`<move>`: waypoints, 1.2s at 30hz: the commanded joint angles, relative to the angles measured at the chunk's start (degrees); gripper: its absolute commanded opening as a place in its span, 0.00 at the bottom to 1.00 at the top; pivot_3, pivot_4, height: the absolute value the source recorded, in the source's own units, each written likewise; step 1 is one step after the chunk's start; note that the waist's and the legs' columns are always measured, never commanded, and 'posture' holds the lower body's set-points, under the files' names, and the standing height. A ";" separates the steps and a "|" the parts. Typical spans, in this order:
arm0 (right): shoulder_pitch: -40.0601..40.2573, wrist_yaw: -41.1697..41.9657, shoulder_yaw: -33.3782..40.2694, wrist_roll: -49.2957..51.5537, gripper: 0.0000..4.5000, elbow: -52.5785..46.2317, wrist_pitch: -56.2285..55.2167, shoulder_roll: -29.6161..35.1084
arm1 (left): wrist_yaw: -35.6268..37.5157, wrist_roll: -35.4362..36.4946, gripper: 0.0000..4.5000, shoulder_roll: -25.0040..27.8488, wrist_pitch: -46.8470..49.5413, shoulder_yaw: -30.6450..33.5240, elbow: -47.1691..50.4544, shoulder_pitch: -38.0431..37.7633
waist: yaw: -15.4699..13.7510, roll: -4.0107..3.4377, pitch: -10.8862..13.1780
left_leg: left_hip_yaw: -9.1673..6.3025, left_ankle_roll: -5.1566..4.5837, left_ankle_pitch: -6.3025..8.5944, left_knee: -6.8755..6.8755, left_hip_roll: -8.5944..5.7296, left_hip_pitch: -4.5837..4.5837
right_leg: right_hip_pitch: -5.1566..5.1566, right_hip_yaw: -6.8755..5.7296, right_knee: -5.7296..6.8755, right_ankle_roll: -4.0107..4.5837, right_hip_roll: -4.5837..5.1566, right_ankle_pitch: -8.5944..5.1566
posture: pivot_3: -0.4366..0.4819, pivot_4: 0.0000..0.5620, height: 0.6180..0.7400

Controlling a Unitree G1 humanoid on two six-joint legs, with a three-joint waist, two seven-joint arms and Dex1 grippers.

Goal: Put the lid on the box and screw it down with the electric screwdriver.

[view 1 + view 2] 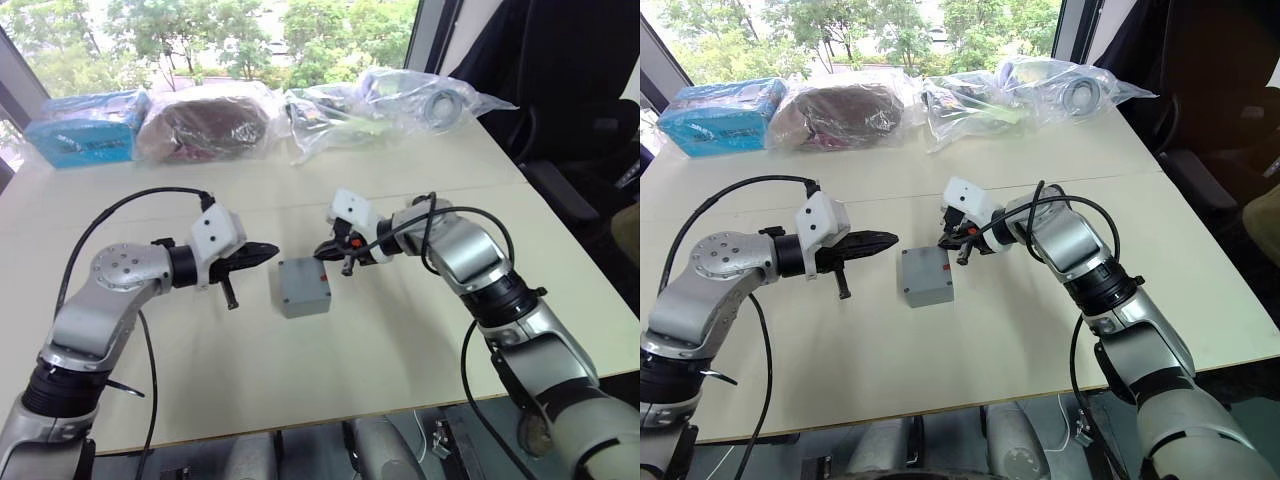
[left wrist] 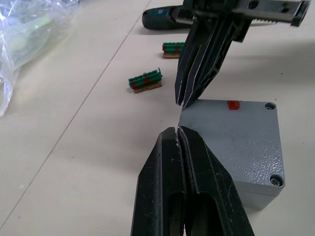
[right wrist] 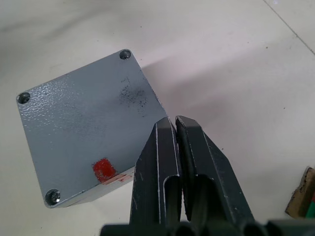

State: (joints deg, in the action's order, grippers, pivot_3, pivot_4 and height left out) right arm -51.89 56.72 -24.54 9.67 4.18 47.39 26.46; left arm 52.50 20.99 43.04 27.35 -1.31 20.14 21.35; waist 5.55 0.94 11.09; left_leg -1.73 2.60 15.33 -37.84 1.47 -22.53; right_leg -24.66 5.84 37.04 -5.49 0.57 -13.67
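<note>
Lid [image 3: 83,132] on box [image 1: 304,287], centre frame in the head views. Left gripper [image 1: 268,254] and right gripper [image 1: 322,250] pinched closed, empty, flanking it. Electric screwdriver [image 2: 162,17] to the right.

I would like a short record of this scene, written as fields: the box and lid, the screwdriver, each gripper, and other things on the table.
lid: on the box, with screws in the corners that show and a red mark on top
box: on the table, between the two grippers
electric screwdriver: lying on the table, to the right of the box, not held
left gripper: fingers shut, empty, just beside the box
right gripper: fingers shut, empty, at the edge of the lid
other: two green-and-red pieces; plastic bags at the far edge
</note>
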 commanded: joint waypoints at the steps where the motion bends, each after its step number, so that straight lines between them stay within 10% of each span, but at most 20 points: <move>1: 0.44 0.41 -0.16 -0.34 0.17 -0.22 -0.61 -0.16 | 0.50 1.16 0.00 0.68 0.08 1.21 2.63 -0.49 | 0.01 0.00 0.00 | 0.00 0.00 0.00 0.00 0.00 0.00 | 0.00 0.00 0.00 0.00 0.00 0.00 | 0.48 0.27 1.00; 11: -2.40 0.96 4.38 2.68 0.99 -4.64 4.02 1.18 | 1.44 1.83 0.00 1.32 0.03 1.52 2.22 -0.26 | -0.02 -0.01 0.01 | 0.00 0.00 0.00 0.00 0.01 0.00 | 0.00 0.00 0.00 0.03 0.00 -0.06 | 0.48 0.27 1.00; 19: -8.04 -0.78 10.82 4.12 0.99 -7.62 18.95 12.85 | 2.61 6.00 0.00 -1.62 0.29 1.80 2.25 2.76 | -0.40 0.08 0.16 | -0.01 0.00 0.00 -0.01 0.00 -0.07 | -0.03 0.00 -0.04 0.05 0.03 -0.06 | 0.48 0.27 1.00; 26: -13.53 0.05 1.56 -2.42 0.99 5.86 23.74 26.10 | 4.42 10.06 0.00 -3.98 0.49 0.80 3.23 6.98 | -1.11 0.09 0.18 | 0.18 0.00 0.01 0.04 0.00 -0.22 | -0.14 0.08 -0.40 0.15 0.06 -0.05 | 0.48 0.27 1.00; 36: -18.27 5.86 -9.18 -5.30 0.99 25.72 25.83 22.53 | 3.62 8.39 0.00 -6.13 -0.93 -1.29 3.36 7.65 | -1.31 0.09 0.19 | 0.22 0.00 0.00 0.18 0.00 -0.60 | -0.56 0.13 -0.42 -0.07 0.04 0.12 | 0.48 0.27 1.00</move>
State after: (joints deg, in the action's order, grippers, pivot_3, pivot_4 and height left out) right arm -67.21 61.49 -33.27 5.52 27.04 73.32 49.81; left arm 56.65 30.03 36.80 27.73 -2.87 21.59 28.98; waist 4.24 1.03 11.28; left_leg -1.51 2.60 15.34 -37.66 1.47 -23.21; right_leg -25.32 5.96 36.63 -5.56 0.61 -13.54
